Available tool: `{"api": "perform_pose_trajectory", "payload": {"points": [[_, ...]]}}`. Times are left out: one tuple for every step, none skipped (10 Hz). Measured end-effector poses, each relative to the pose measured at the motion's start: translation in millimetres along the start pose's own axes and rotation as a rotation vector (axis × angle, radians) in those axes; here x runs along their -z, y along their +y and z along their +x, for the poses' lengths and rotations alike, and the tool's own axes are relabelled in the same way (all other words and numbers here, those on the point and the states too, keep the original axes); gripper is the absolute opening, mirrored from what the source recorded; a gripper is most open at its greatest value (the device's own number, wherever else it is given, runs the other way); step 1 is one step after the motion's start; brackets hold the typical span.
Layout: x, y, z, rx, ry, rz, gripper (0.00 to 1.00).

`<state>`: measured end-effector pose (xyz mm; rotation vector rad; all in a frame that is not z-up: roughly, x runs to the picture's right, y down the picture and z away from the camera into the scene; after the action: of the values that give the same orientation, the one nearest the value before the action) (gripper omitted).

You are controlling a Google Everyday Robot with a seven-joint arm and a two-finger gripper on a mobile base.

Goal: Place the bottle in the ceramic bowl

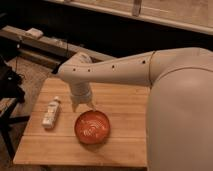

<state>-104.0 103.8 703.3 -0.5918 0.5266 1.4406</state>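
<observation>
The small white bottle [51, 112] lies on its side on the left part of the wooden table [125, 100], cap toward the back. The orange-red ceramic bowl [92, 126] with white swirl marks sits near the table's middle front, holding nothing. My gripper [83, 105] hangs from the white arm just above the bowl's back-left rim, to the right of the bottle and apart from it. It holds nothing that I can see.
The big white arm body [175, 110] fills the right side and hides the table's right end. A dark chair or stand [10, 95] is at the left of the table. A low shelf [35, 42] with a pale object runs behind.
</observation>
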Motion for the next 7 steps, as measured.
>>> {"api": "perform_pose_trajectory", "payload": {"points": [[0, 0, 0, 0.0, 0.0, 0.0, 0.65], [0, 0, 0, 0.0, 0.0, 0.0, 0.65], [0, 0, 0, -0.004, -0.001, -0.002, 0.65], [0, 2, -2, -0.012, -0.006, -0.011, 0.65], [1, 13, -7, -0.01, -0.016, -0.023, 0.65], [1, 27, -12, -0.002, -0.023, -0.031, 0.65], [0, 41, -19, 0.01, -0.032, -0.035, 0.65]]}}
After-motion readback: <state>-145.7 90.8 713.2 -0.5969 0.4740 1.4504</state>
